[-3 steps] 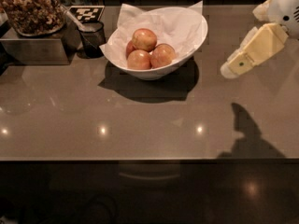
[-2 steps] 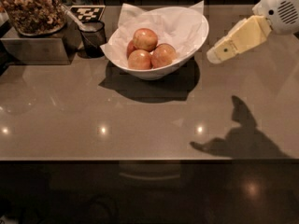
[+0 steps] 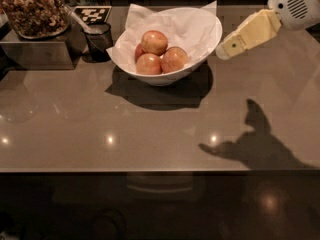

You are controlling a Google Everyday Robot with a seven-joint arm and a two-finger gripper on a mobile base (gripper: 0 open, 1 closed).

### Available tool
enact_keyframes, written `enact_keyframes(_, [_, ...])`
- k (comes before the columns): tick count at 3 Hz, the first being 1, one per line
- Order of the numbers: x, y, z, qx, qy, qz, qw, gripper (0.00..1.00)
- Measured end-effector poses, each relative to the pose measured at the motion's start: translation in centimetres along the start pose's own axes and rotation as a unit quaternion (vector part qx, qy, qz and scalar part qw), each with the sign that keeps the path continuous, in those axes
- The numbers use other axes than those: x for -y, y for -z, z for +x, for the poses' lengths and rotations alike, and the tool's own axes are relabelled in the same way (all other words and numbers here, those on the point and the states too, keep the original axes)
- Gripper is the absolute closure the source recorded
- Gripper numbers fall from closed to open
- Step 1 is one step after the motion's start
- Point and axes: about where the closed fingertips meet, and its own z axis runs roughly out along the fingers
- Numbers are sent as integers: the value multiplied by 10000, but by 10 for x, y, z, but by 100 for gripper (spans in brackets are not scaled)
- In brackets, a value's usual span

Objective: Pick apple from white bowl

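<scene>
My gripper [image 3: 227, 49] hangs just beside the white bowl [image 3: 167, 77] rim; the nearest apple [image 3: 174, 59] lies leftward and lower; the claw is spread

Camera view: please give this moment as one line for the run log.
phase: pre-grasp | hand: in air, right of white bowl, holding nothing | apple: in bowl, on paper | grasp: not yet
</scene>
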Motion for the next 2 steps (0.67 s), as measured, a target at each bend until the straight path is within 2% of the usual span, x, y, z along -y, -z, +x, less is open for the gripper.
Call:
enact_keyframes(1, [-10,-12,-11,87,57,-41,9999,0])
enact_keyframes(2, [-32,-33,-41,182,458,-181,9986,0])
